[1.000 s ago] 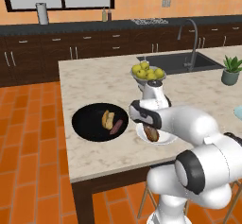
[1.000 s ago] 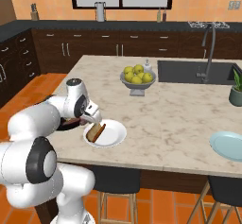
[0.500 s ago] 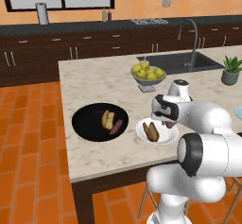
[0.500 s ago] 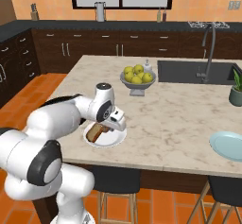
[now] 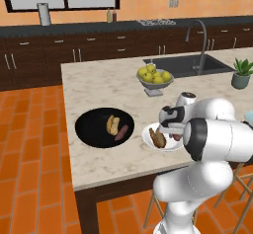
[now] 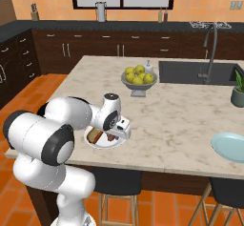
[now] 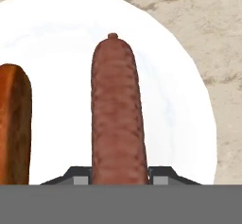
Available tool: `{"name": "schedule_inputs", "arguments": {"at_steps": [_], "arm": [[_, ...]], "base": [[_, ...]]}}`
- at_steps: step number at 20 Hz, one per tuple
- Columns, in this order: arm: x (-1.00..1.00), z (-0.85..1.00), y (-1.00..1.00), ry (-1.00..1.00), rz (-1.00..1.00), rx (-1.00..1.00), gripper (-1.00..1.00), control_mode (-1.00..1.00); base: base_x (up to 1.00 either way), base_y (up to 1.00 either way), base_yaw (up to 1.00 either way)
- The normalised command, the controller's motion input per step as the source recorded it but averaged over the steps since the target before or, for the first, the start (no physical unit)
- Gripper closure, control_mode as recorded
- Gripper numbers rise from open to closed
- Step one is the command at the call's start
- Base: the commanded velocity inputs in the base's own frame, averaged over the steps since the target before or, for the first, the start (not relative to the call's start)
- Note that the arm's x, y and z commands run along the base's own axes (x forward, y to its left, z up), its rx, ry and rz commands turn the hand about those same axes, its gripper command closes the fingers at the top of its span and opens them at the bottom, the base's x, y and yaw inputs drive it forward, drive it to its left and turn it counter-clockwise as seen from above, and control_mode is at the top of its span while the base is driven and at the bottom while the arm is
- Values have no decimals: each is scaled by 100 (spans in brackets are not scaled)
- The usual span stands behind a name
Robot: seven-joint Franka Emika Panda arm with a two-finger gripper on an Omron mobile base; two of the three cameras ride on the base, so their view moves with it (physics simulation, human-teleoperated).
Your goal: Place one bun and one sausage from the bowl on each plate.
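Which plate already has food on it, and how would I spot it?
Find the marble island counter, then the big black bowl near its front edge. Just beside that bowl, under the robot's pincer, sits the white plate with an orange-brown bun and a sausage. The pale blue plate lies bare at the counter's other end.

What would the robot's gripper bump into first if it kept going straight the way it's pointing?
Probably the white plate. The gripper points down at it, with a sausage between its fingers that would likely touch first, or may already rest there. An orange-brown bun lies beside it.
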Motion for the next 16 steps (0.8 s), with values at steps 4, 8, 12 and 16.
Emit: {"name": "schedule_inputs", "arguments": {"at_steps": [4,8,12,16], "arm": [[0,0,0,0,0,0,100,-100],[0,0,0,0,0,0,-100,-100],[0,0,0,0,0,0,-100,-100],[0,0,0,0,0,0,-100,-100]], "base": [[0,0,0],[0,0,0],[0,0,0],[0,0,0]]}}
